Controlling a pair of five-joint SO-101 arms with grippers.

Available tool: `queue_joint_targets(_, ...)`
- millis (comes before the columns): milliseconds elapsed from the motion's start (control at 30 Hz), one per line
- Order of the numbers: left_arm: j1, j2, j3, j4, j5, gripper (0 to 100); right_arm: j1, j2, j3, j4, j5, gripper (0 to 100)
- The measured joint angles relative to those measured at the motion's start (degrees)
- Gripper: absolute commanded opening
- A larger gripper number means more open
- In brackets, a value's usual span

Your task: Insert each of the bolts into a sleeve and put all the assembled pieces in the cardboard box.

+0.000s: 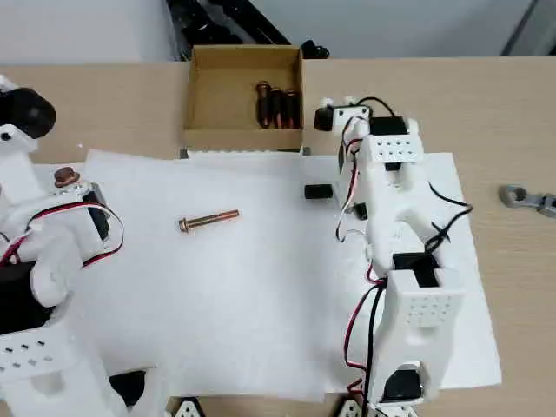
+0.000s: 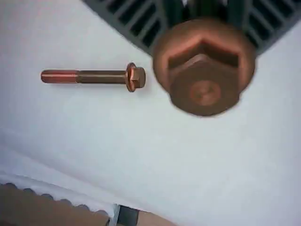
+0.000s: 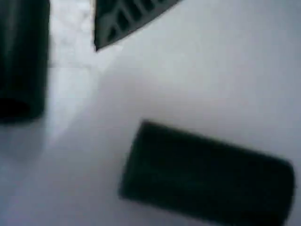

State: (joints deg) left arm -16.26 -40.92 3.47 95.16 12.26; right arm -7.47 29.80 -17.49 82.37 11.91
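A copper bolt (image 1: 208,221) lies on the white foam sheet (image 1: 243,313), left of centre; the left wrist view shows the bolt (image 2: 94,76) on its side. My left gripper (image 1: 66,184), at the foam's left edge, is shut on a second bolt (image 2: 204,70) whose hex head (image 1: 64,177) sticks out. A black sleeve (image 1: 318,191) lies on the foam beside my right arm (image 1: 391,182); the right wrist view has this sleeve (image 3: 207,174) close below it. Another dark cylinder (image 3: 21,61) stands at that view's edge. The cardboard box (image 1: 198,95) holds several assembled pieces (image 1: 276,104).
A metal wrench (image 1: 526,198) lies on the wooden table to the right of the foam. The box stands against the foam's far edge. The foam between the lying bolt and the front edge is bare.
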Motion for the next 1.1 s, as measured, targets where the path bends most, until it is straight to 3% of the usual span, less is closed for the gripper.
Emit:
queue_joint_targets(567, 0.0, 0.0, 0.0, 0.0, 0.0, 1, -1.32, 3.87, -0.18, -2.64, -0.44, 21.4)
queue_joint_targets(867, 0.0, 0.0, 0.0, 0.0, -0.88, 1, -1.32, 3.87, -0.62, -2.55, -1.76, 0.7)
queue_joint_targets(1100, 0.0, 0.0, 0.0, 0.0, -0.88, 1, -0.18, 3.96, -0.7, -2.55, -2.02, 1.2)
